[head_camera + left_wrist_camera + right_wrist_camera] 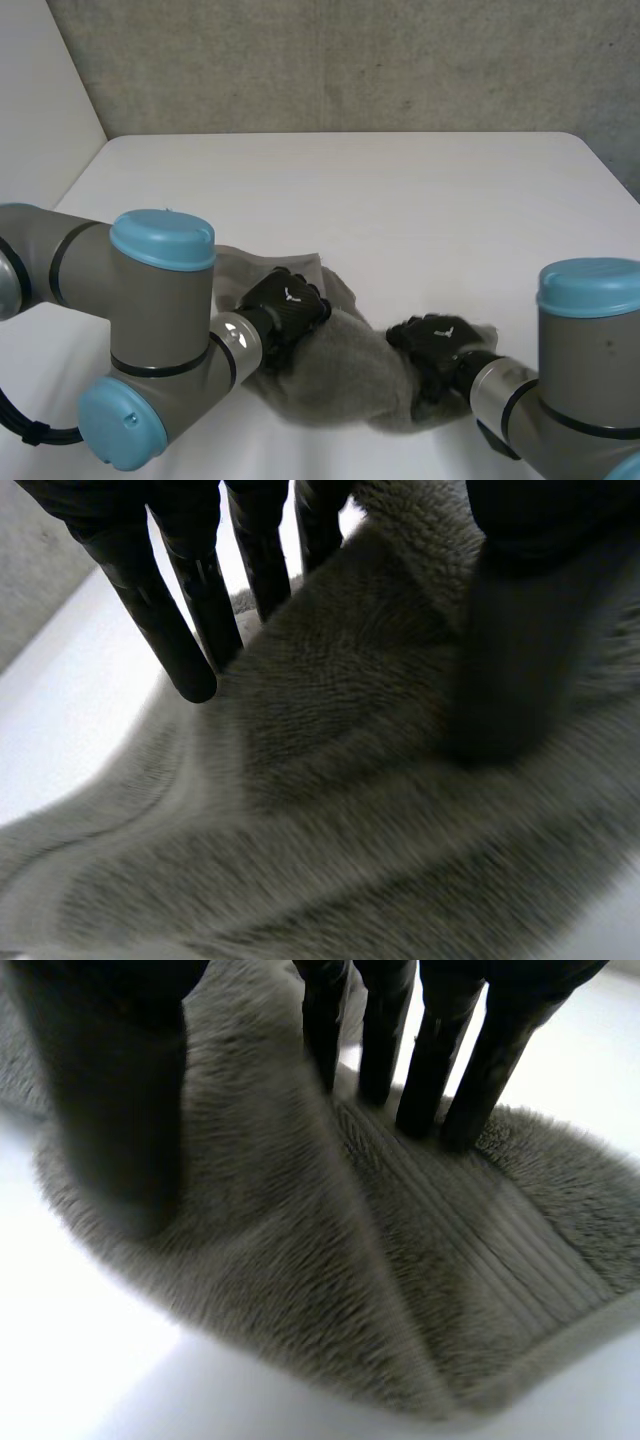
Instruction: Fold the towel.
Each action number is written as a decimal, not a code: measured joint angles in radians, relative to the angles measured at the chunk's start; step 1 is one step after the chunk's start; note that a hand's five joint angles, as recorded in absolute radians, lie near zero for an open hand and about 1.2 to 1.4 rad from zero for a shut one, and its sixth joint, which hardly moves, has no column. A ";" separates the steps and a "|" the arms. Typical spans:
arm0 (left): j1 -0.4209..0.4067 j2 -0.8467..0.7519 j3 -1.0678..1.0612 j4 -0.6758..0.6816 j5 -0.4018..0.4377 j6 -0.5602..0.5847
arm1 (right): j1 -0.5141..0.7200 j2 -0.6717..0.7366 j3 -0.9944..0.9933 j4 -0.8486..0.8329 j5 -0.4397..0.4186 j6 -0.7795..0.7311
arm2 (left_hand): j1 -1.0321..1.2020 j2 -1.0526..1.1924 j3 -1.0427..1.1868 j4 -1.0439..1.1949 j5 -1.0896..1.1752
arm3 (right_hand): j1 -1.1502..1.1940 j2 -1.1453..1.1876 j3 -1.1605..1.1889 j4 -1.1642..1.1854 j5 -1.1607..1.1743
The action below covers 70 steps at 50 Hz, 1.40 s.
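Observation:
A grey fluffy towel (345, 375) lies bunched near the table's front edge. My left hand (287, 303) sits on the towel's left part. Its straight fingers (190, 630) and thumb (520, 630) stand on either side of a raised ridge of towel (380, 680) and pinch it. My right hand (437, 338) is on the towel's right end. Its straight fingertips (430, 1090) press down on the towel's ribbed band (480, 1260), and its thumb (110, 1110) rests well apart on the pile; a low fold runs between them.
The white table (380, 190) stretches wide beyond the towel, up to a grey wall. My two forearms come in over the front edge on either side of the towel.

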 measured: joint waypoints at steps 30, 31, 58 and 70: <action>0.007 0.319 -0.047 0.379 -0.400 -0.386 | -0.008 -0.288 -0.179 -0.388 -0.062 -0.072 | 0.402 0.424 0.406 0.382 0.458 | 0.699 0.691 0.712 0.712 0.703; 0.000 0.325 -0.108 0.388 -0.389 -0.392 | 0.001 -0.275 -0.148 -0.355 -0.074 -0.107 | 0.400 0.406 0.376 0.351 0.438 | 0.699 0.691 0.712 0.712 0.703; -0.020 0.536 -0.353 0.179 -0.288 -0.240 | -0.057 -0.188 -0.124 0.051 -0.042 -0.368 | -0.570 -0.564 -0.613 -0.608 -0.604 | -0.406 -0.371 -0.370 -0.364 -0.408; 0.042 0.329 -0.229 0.224 -0.154 -0.104 | -0.085 -0.176 -0.026 -0.012 -0.064 -0.348 | -0.548 -0.557 -0.584 -0.593 -0.548 | -0.406 -0.371 -0.370 -0.364 -0.408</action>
